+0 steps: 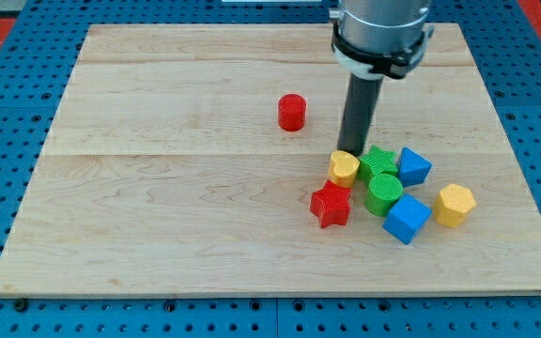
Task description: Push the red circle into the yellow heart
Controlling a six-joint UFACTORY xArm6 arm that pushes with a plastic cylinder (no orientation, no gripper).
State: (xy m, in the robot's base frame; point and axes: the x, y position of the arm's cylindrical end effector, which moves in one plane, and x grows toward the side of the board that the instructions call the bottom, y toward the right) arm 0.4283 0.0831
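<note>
The wooden worktop (158,225) carries a cluster at right: a blue cube (406,219), a green cylinder (383,193), a red star (331,205) and others, with the yellow heart (344,168) on its far-left edge. The red circle (291,112) stands apart, farther and to the left. There is no pincer, only my tip (349,153), just behind the heart. Best to circle round to the circle's far-left side, then push straight toward the heart.
</note>
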